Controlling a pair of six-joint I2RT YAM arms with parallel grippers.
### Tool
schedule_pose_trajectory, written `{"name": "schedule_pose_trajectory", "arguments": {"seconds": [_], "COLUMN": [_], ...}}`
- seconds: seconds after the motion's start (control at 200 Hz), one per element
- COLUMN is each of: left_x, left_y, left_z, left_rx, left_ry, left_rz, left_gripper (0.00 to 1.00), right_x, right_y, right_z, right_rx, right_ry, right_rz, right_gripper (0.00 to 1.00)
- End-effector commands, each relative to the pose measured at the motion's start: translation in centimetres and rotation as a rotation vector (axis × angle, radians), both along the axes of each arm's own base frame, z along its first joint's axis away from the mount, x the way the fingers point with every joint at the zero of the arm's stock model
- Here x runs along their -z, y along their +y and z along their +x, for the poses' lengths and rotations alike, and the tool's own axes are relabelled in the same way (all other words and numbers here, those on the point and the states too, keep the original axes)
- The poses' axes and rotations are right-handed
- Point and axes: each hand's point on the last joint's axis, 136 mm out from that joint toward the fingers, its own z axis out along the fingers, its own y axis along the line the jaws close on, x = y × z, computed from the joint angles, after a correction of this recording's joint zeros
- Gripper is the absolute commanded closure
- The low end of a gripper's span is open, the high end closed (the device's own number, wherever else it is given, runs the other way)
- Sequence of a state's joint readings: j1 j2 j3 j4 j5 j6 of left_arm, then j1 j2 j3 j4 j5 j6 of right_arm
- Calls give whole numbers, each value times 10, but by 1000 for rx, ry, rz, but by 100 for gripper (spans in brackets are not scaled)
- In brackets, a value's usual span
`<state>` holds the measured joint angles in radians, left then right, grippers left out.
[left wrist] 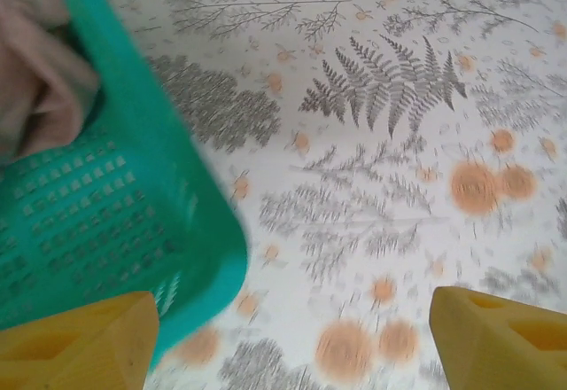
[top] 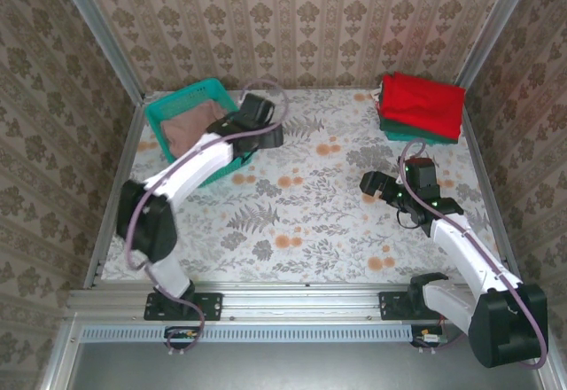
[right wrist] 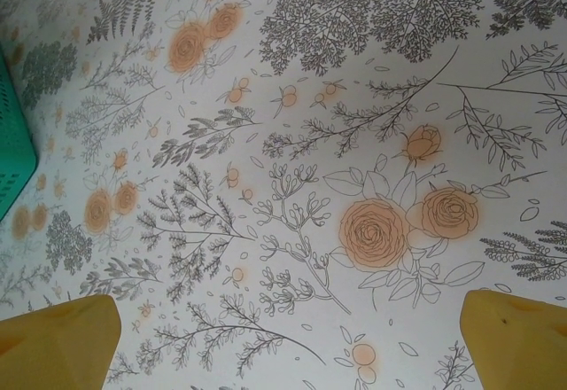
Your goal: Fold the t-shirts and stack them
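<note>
A dusty-pink t-shirt (top: 189, 125) lies crumpled inside the teal mesh basket (top: 165, 106) at the back left; in the left wrist view the pink cloth (left wrist: 35, 71) sits behind the basket wall (left wrist: 97, 222). A folded red t-shirt (top: 423, 101) rests on a folded dark green one (top: 413, 133) at the back right. My left gripper (top: 269, 134) (left wrist: 292, 346) hovers open just off the basket's right corner, with nothing between its yellow fingers (left wrist: 80, 346). My right gripper (top: 373, 183) (right wrist: 288, 346) is open and holds nothing, over bare cloth right of centre.
The table carries a floral-print cover (top: 310, 213). Patterned walls close in the back and both sides. The basket's corner (right wrist: 12, 155) shows at the left edge of the right wrist view. The stretch between both grippers holds only the printed cover.
</note>
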<state>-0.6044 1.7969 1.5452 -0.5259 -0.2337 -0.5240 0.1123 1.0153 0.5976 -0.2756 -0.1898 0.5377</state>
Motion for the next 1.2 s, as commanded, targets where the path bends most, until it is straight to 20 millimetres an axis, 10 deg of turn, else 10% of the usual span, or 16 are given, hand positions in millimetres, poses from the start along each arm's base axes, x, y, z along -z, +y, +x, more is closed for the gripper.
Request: {"name": "schedule_pose_trajectory", "arguments": {"seconds": [0.0,0.4,0.99,1.195], "left_x": [19,73,52,30], "left_y": [12,43,138,136], "left_z": [24,41,-9,-10], "left_rx": [-118,-194,-282,-259], "left_ry": [52,134,178,141], "left_rz": [86,166,301,309], "left_gripper": [21,39,42,36], "right_x": [5,14,21,22], "right_y": [2,-3,5,11], "right_z": [-12,-15,-7,-6], "right_rx": [-39,-40,-47,-50], "right_ry": [26,41,63,60], "right_rz": [-19,-59,-13,25], "right_gripper": [0,0,0,0]}}
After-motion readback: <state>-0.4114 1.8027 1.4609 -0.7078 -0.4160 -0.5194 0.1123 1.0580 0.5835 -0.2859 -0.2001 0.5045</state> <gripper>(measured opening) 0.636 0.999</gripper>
